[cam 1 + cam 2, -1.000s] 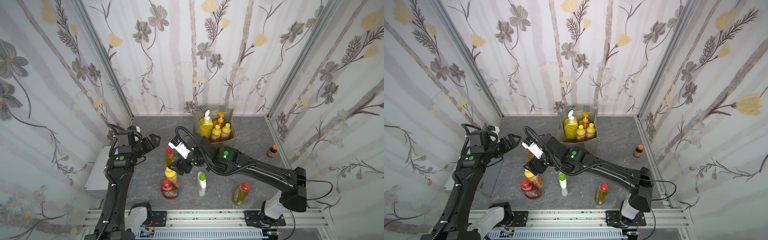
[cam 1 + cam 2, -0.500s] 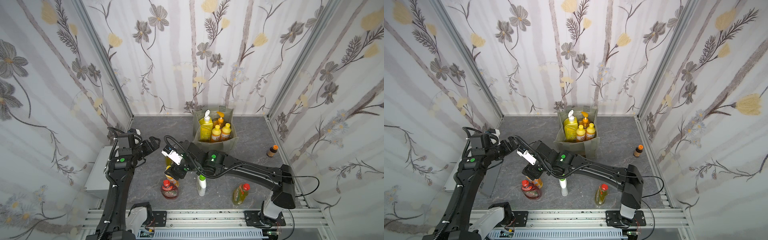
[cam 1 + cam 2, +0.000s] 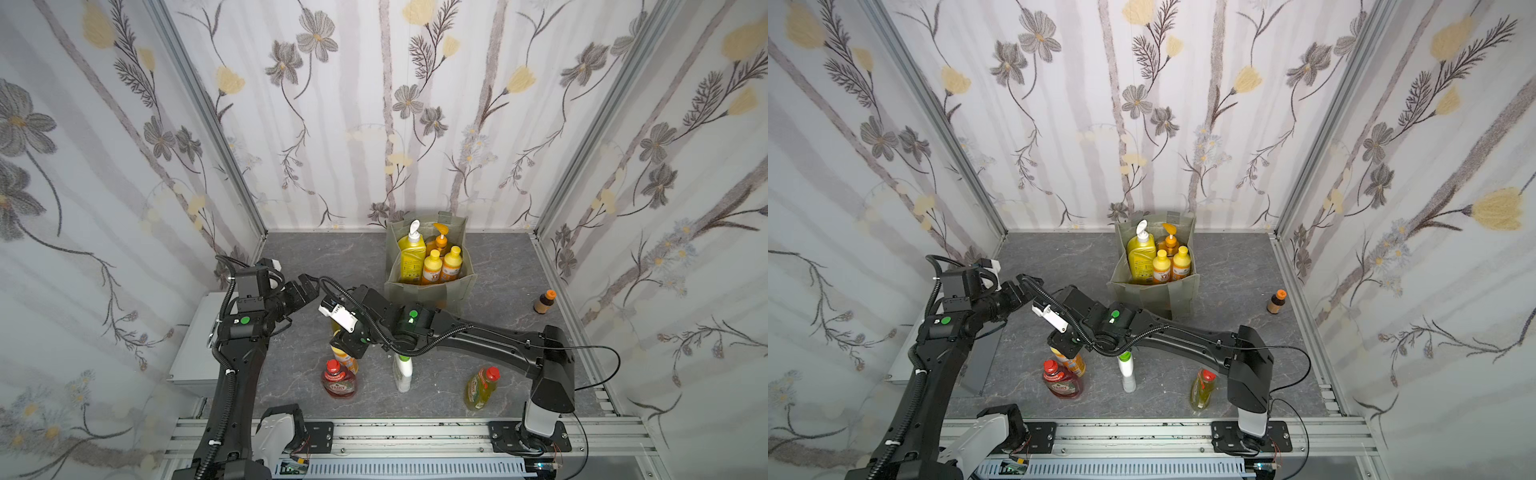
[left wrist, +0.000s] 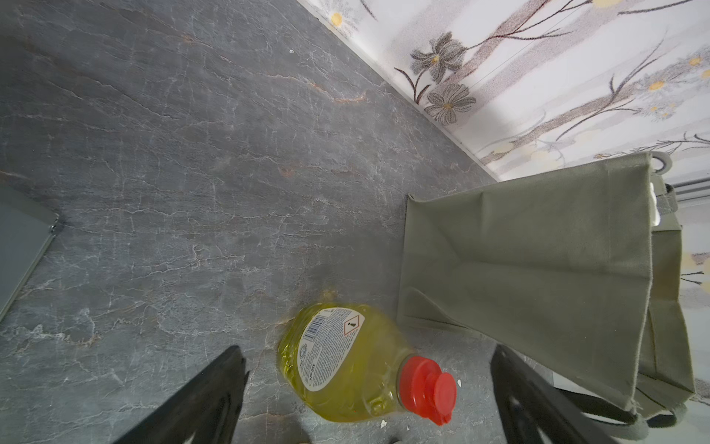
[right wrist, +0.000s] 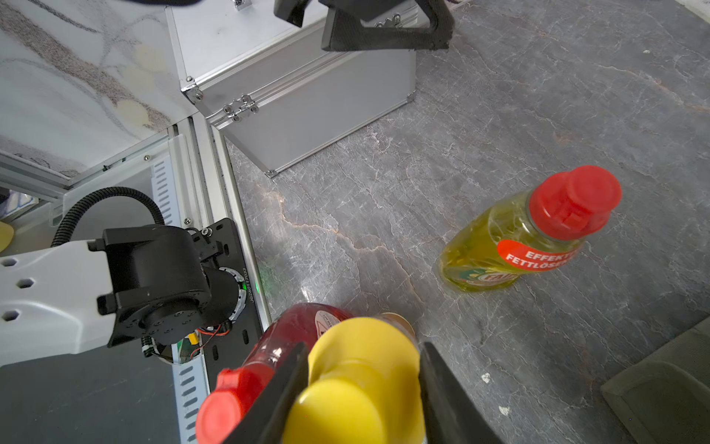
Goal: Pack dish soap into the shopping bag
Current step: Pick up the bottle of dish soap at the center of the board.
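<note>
The right claw point(image 5: 363, 348) is pinching the yellow cap of the small orange plastic soap bottle point(image 3: 348, 362). That bottle is standing near the front rail, well apart from the boxy grey-green fabric shopping bag point(image 3: 453, 291). A squat red red-capped bottle point(image 3: 340, 383) is crowding it, so a lift could be knocking that over, and a cap-only hold may be slipping. The left claw point(image 4: 369, 349) is hovering spread wide over a yellow-green red-capped bottle point(image 4: 345, 365), which its wrist view is showing whole. Both top views are nearly hiding it under the right arm.
</note>
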{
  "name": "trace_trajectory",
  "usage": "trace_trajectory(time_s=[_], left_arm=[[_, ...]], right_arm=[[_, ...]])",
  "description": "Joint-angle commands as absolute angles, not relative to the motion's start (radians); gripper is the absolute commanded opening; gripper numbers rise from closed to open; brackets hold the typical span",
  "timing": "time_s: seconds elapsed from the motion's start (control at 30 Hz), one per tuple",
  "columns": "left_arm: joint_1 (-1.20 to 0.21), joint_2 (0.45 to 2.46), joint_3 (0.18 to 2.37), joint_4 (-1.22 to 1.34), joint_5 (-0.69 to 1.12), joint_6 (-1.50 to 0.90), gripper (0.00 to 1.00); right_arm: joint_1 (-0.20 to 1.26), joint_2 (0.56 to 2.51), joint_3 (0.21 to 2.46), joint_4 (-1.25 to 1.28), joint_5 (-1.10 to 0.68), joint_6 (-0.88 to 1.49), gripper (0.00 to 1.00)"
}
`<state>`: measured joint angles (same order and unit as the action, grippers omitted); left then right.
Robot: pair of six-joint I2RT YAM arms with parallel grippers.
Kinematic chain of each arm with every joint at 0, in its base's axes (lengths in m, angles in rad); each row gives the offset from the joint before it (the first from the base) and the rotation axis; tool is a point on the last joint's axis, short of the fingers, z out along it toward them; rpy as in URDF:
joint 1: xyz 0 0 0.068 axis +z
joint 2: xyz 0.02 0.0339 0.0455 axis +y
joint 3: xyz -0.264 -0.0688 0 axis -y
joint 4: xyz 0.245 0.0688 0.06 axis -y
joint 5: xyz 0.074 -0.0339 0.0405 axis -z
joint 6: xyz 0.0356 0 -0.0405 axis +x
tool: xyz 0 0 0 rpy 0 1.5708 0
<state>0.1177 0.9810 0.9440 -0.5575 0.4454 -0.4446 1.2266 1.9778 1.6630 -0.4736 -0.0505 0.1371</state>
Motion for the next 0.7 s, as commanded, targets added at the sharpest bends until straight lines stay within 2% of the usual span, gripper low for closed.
trace_trajectory(time_s=[0.0,0.23,0.67], left_arm=[[0.118,0.979,0.941,-0.529,0.451,-0.431,0.99],[0.118,0.977,0.937,-0.505,0.483,-0.446,0.98],[0.118,0.978,0.94,-0.497,0.522,-0.45,0.96]], right_arm=[[1.227,1.98,1.667,-0.454,-0.034,0.129,0.35],[1.226,1.965,1.661,-0.464,0.003,0.129,0.21],[1.187,1.909,1.638,-0.476,0.045,0.128,0.1]])
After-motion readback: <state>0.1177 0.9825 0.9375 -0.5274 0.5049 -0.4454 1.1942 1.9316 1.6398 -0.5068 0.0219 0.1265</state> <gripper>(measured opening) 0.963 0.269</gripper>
